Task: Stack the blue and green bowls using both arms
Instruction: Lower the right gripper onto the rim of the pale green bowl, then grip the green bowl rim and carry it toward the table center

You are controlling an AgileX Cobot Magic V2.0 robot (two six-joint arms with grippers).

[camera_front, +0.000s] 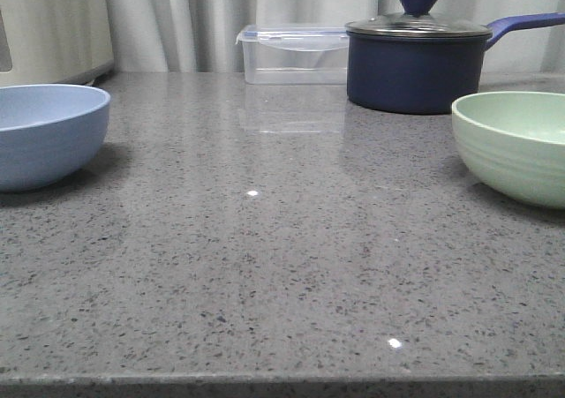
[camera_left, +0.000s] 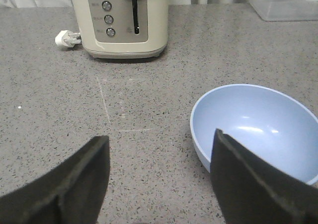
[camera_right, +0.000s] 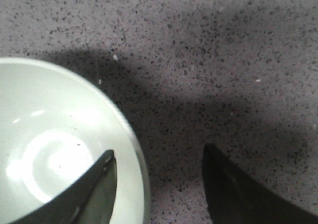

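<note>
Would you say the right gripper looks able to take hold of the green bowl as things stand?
Probably yes. The right gripper is open and straddles the rim of the green bowl, one finger over the inside, the other outside, with nothing between.

Neither arm shows in the front view. The left gripper (camera_left: 159, 177) has its 2 black fingers (camera_left: 74, 184) spread wide apart, gripping nothing. The right gripper (camera_right: 156, 184) is likewise spread, its 2 dark fingers (camera_right: 238, 194) parted and pointing down at the surface.
</note>
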